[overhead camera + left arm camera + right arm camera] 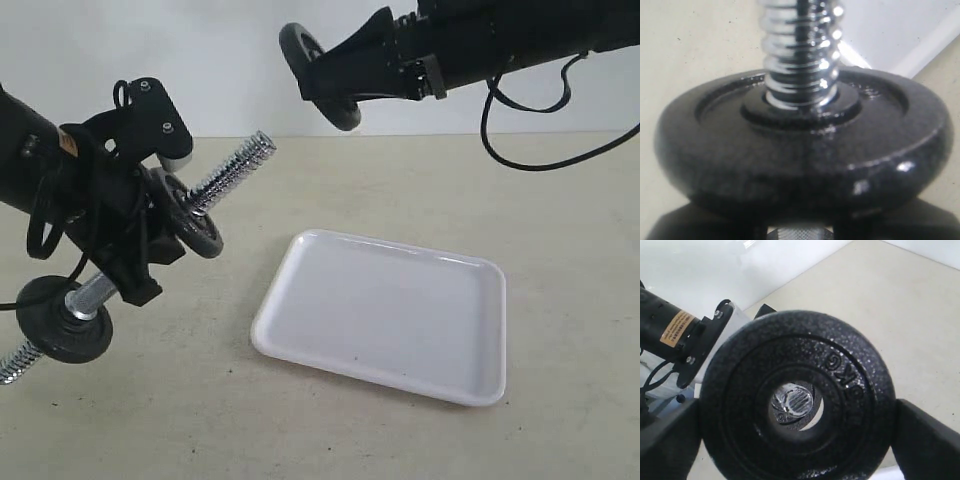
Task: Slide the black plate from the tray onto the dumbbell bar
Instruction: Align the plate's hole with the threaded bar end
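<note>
Right wrist view: black plate [800,352] shows raised "KG" lettering.

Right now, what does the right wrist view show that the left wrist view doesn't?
Only the right wrist view: the flat round black plate gripped across its rim by the right tool, and the other arm's orange label. Only the left wrist view: a corner of the white rectangular tray. Both: a second black disc seated on the chrome threaded dumbbell bar, seen through the plate's hole from the right wrist, and the beige tabletop.
</note>
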`<state>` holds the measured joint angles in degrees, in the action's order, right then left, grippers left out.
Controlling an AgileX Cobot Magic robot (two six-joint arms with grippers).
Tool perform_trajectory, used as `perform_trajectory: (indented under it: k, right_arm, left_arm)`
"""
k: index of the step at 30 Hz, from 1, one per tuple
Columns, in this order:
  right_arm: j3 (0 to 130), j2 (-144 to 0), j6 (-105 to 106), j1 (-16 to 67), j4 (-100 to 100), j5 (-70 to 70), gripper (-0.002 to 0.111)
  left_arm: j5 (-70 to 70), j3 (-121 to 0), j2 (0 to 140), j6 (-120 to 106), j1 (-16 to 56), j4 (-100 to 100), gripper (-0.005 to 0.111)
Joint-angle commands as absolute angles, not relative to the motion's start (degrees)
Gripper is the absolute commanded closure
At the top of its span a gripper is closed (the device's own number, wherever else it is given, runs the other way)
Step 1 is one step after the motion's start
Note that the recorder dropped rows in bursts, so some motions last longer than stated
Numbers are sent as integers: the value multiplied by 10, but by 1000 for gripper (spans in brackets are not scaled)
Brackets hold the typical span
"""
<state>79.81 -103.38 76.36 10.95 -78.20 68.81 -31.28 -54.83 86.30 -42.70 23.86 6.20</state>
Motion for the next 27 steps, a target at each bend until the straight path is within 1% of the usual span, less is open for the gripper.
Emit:
perform_trajectory:
  k: [1,9,17,27]
  right_arm:
    - [800,-1033,737,115,-819,700,108]
    - [800,-1073,712,139,-825,700,108]
    - [800,-1076,712,142,-841,700,108]
    - [800,-1081,717,166,-845,700,108]
  left_arm:
    - [-154,-572,833,-447,240,51,102]
    - [-146,-572,833,-447,240,51,102]
    - [-144,-572,833,-447,240,51,102]
    - [-140,-572,833,-447,240,51,102]
